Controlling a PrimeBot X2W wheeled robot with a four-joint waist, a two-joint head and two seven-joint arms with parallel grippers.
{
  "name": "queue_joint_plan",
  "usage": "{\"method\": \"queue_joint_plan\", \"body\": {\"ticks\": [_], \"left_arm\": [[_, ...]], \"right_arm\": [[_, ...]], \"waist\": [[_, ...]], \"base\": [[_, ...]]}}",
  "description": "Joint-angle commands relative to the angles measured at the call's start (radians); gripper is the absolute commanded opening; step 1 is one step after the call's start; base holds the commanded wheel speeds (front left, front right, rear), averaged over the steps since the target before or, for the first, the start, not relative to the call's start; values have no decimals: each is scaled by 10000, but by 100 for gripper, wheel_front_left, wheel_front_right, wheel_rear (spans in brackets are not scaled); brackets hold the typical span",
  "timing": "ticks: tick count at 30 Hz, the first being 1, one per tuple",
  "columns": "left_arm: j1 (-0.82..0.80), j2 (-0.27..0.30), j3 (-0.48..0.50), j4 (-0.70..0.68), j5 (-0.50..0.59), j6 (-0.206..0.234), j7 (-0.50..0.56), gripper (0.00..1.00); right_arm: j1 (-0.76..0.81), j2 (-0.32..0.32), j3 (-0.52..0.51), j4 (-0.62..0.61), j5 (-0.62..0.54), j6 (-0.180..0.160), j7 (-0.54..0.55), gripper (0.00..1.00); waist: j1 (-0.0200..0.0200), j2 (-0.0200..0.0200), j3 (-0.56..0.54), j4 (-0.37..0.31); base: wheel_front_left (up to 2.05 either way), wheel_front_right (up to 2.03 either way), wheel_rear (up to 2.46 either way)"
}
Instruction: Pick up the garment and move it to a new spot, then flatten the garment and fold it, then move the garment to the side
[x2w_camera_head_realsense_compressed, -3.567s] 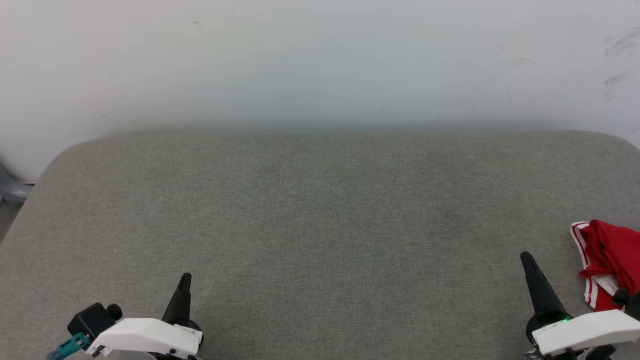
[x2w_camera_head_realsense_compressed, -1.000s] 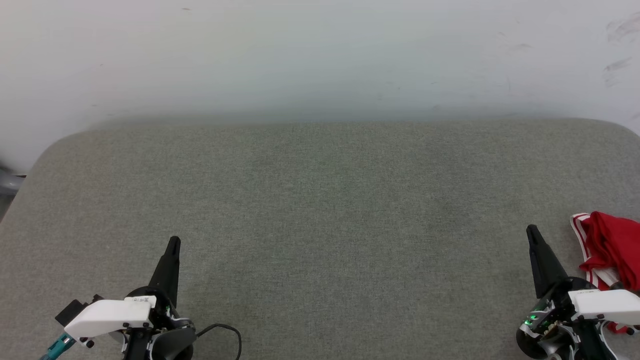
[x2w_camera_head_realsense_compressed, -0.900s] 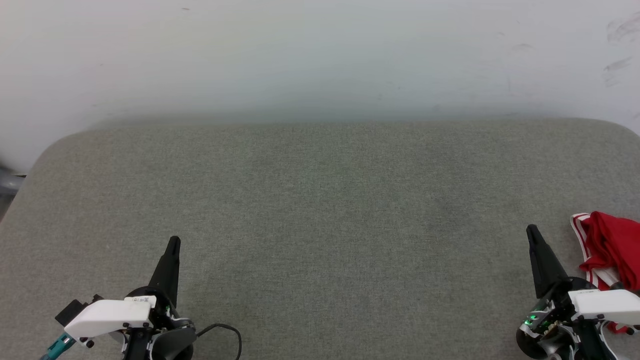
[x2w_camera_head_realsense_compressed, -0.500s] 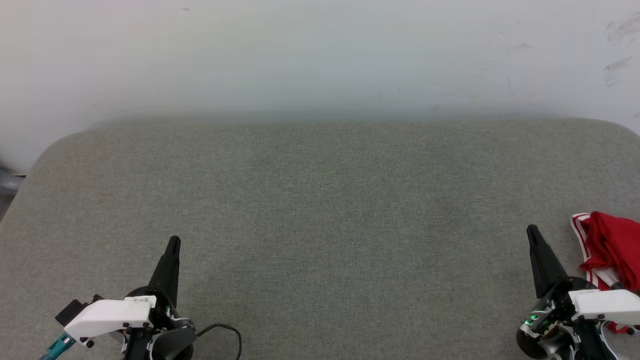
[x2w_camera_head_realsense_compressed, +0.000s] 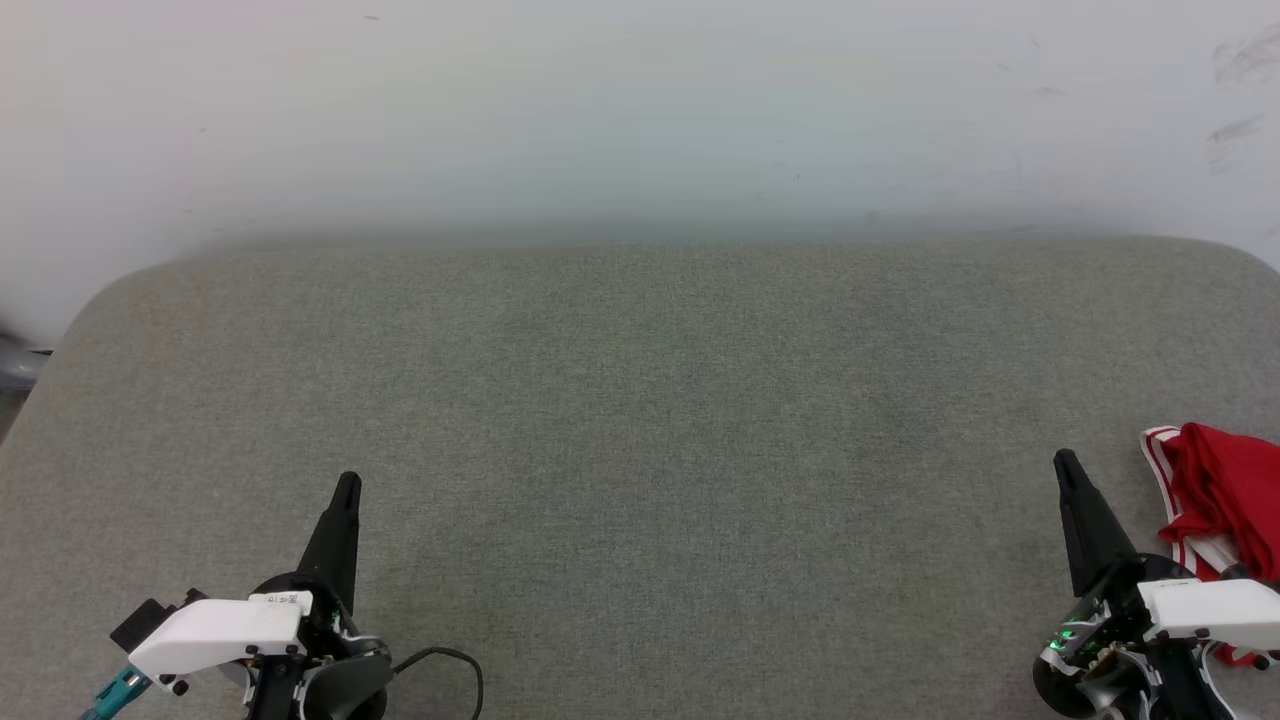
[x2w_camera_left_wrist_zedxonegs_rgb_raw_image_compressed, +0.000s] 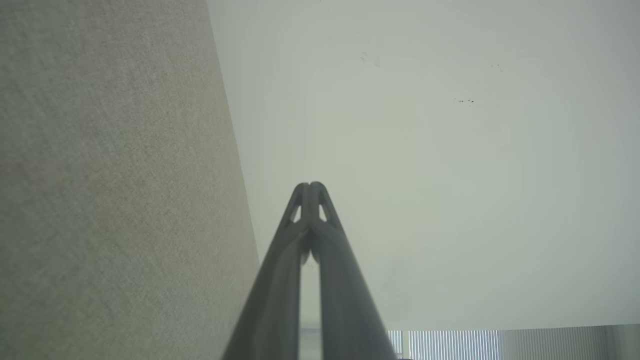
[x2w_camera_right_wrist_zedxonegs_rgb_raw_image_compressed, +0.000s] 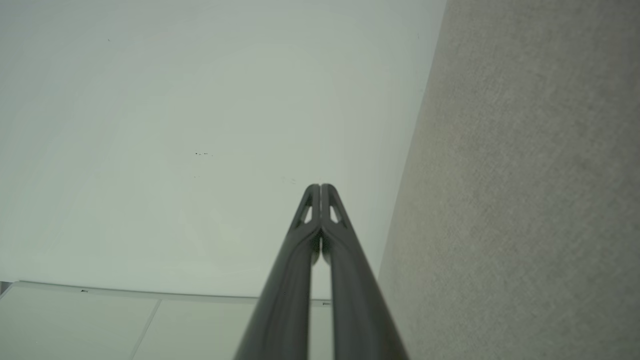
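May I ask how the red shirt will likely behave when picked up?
The shirt lies bunched in soft folds, so it would probably droop floppily. Pushed over the textured grey surface, it may wrinkle rather than slide.

There is one garment (x2w_camera_head_realsense_compressed: 1225, 490), a single crumpled red piece with white-and-red striped trim, lying on the one grey-green padded bench (x2w_camera_head_realsense_compressed: 640, 420) in front of one pale wall (x2w_camera_head_realsense_compressed: 640, 110). Two grippers are counted, the left gripper (x2w_camera_head_realsense_compressed: 346, 487) and the right gripper (x2w_camera_head_realsense_compressed: 1062, 460), each with one set of jaws made of two long dark fingers (x2w_camera_left_wrist_zedxonegs_rgb_raw_image_compressed: 282, 280) and one white wrist cover (x2w_camera_head_realsense_compressed: 215, 625), so four fingers and two covers in all. Beside the left gripper there is one looped black cable (x2w_camera_head_realsense_compressed: 455, 660) and one teal connector (x2w_camera_head_realsense_compressed: 115, 692).
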Motion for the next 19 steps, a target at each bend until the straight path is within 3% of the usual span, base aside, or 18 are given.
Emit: {"method": "queue_joint_plan", "body": {"ticks": [1,19], "left_arm": [[-74,-13,34,-34,-5,-21,25,0],[-72,-13,32,-37,-3,-21,23,0]], "right_arm": [[-123,9,-15,12,-39,-3,44,0],[-125,19,-28,13,-58,-3,43,0]], "waist": [[0,0,0,0],[0,0,0,0]], "base": [[0,0,0],[0,0,0]]}}
